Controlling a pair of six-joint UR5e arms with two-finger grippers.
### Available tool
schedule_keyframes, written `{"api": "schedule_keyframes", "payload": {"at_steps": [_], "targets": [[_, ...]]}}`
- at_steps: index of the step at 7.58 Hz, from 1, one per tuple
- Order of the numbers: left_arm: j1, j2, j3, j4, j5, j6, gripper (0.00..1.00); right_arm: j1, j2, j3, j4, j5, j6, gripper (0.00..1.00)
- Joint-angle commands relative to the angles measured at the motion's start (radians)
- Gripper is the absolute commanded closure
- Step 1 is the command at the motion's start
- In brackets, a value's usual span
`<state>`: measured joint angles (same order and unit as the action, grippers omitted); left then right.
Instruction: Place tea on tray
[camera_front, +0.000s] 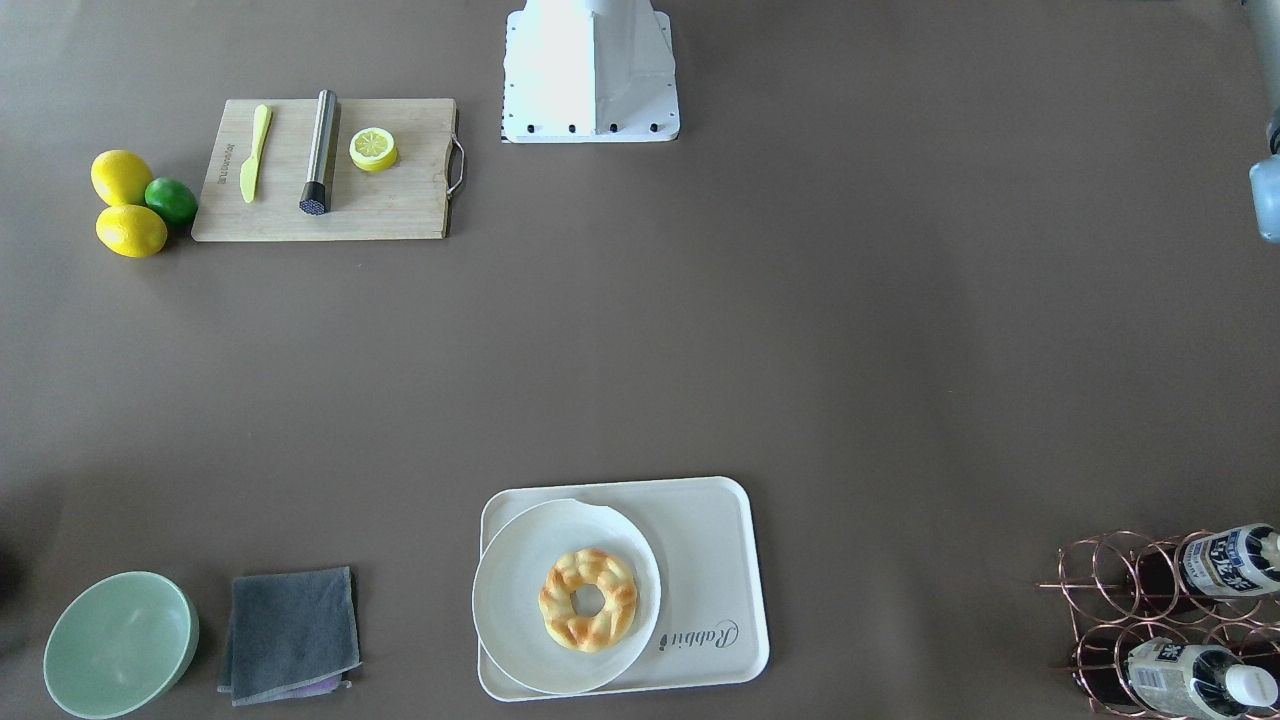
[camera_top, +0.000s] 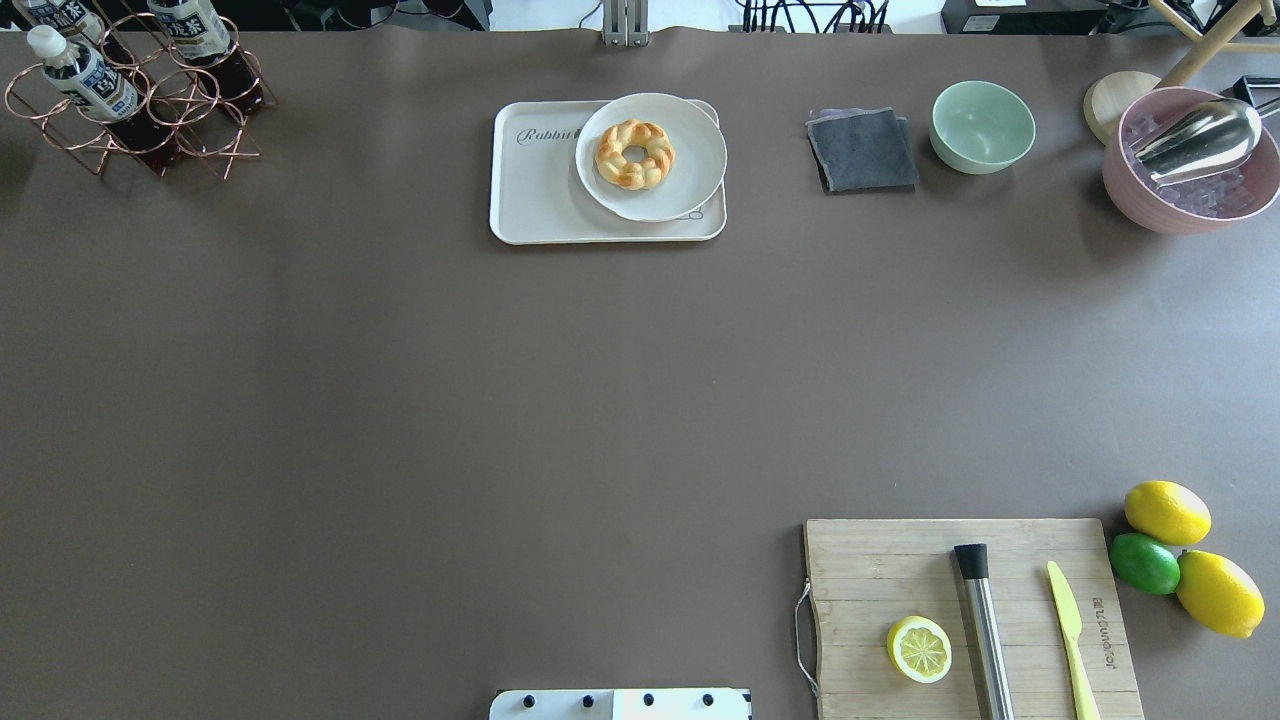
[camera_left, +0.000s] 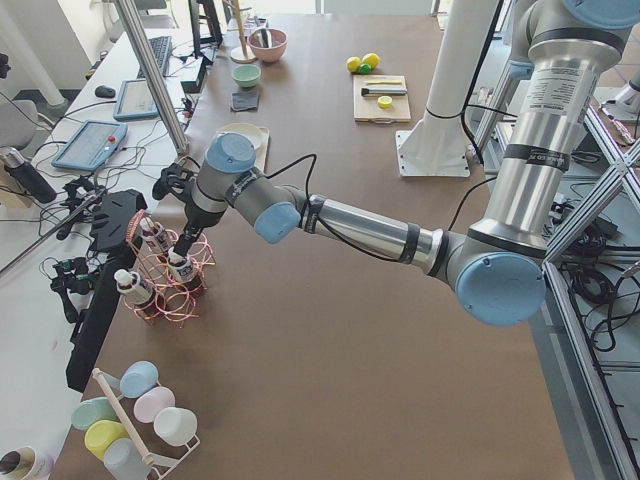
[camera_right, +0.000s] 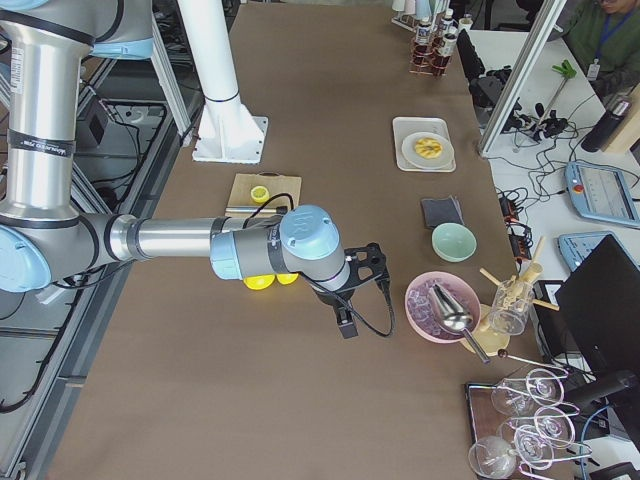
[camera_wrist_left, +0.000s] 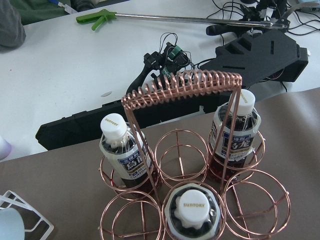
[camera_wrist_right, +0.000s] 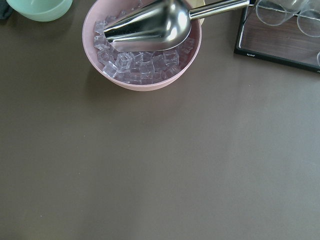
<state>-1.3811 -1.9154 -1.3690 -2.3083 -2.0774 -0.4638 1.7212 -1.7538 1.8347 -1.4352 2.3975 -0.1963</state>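
Three tea bottles stand in a copper wire rack (camera_wrist_left: 182, 87) at the table's far left corner: one at the left (camera_wrist_left: 120, 150), one at the right (camera_wrist_left: 237, 130), and one nearest below the camera (camera_wrist_left: 192, 212). All three of them show in the overhead view (camera_top: 80, 75). My left gripper (camera_left: 185, 245) hangs right over the rack, above a bottle (camera_left: 180, 268); it is open. The cream "Rabbit" tray (camera_top: 535, 190) lies at the far middle (camera_front: 710, 560). My right gripper (camera_right: 345, 322) hovers over bare table; it is open.
A round white plate (camera_top: 690, 150) with a doughnut (camera_top: 634, 153) covers the tray's right half. A grey cloth (camera_top: 862, 150), green bowl (camera_top: 982, 125) and pink ice bowl (camera_wrist_right: 145, 82) with a scoop stand to the right. A cutting board (camera_top: 900, 560), lemons and a lime lie near right.
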Motion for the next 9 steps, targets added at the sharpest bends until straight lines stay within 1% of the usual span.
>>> {"api": "schedule_keyframes", "payload": {"at_steps": [1, 3, 5, 7, 9], "targets": [[0.069, -0.065, 0.122, -0.117, 0.077, -0.085, 0.03, 0.000, -0.003, 0.000, 0.001, 0.015, 0.000, 0.00], [0.082, -0.079, 0.203, -0.221, 0.077, -0.116, 0.05, 0.000, -0.001, 0.000, -0.001, 0.017, 0.001, 0.00], [0.082, -0.074, 0.211, -0.236, 0.077, -0.116, 0.07, 0.000, -0.001, -0.002, -0.001, 0.017, 0.002, 0.00], [0.083, -0.068, 0.214, -0.243, 0.077, -0.116, 0.19, 0.000, -0.001, -0.002, -0.001, 0.017, 0.002, 0.00], [0.085, -0.065, 0.238, -0.279, 0.076, -0.116, 0.20, 0.000, -0.001, -0.002, -0.001, 0.015, 0.002, 0.00]]}}
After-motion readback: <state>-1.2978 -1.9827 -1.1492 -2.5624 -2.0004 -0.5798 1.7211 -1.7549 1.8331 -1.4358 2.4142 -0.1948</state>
